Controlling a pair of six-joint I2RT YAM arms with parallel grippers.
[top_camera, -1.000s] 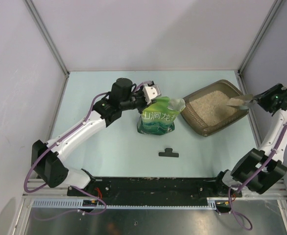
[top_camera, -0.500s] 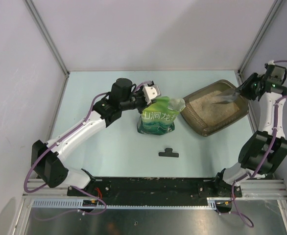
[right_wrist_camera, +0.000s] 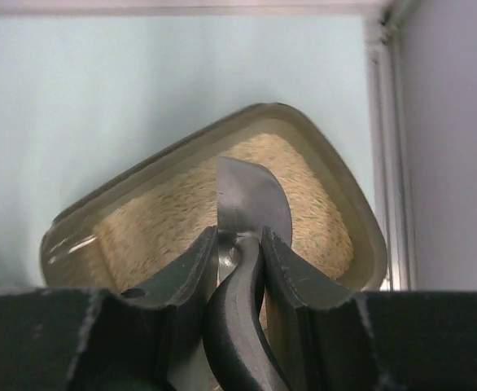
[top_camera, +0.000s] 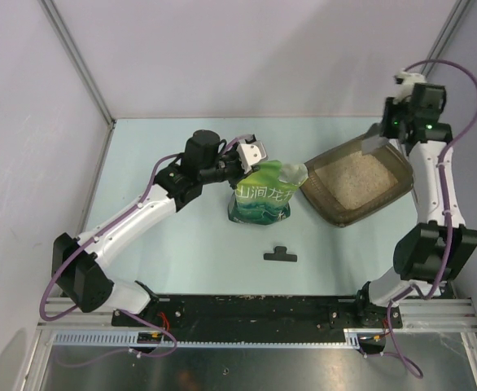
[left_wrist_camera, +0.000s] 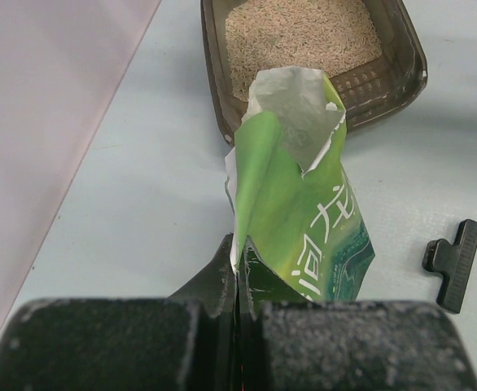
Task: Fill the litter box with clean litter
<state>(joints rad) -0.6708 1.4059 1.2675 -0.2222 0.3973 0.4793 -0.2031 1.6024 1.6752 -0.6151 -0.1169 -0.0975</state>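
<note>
Nearest first: black clip lay flat on the tabletop, roughly midway between left and right edges, toward the near edge, apart from everything else

Green bag stood upright about the middle of the tabletop, top torn open and gaping, mouth turned toward the litter box. Left gripper was fully closed, pinching the bag's upper edge on the side away from the box and keeping it upright

Litter box sat askew just beyond and to the right of the bag, toward the far-right corner of the tabletop, its nearest corner close to or touching the bag's open lip (could not tell which). Clean litter lay inside as a pale bed over most of the floor; the box wall on the bag's side showed bare ribbing

Farthest: right gripper was part-closed around the dark handle of the metal scoop, held above the far end of the box. Blade looked shiny with no visible load

Judgement: filling well along, since the box already carried a fair layer. Left to do, probably, further scoops and some levelling. How much stayed in the bag was hidden
</note>
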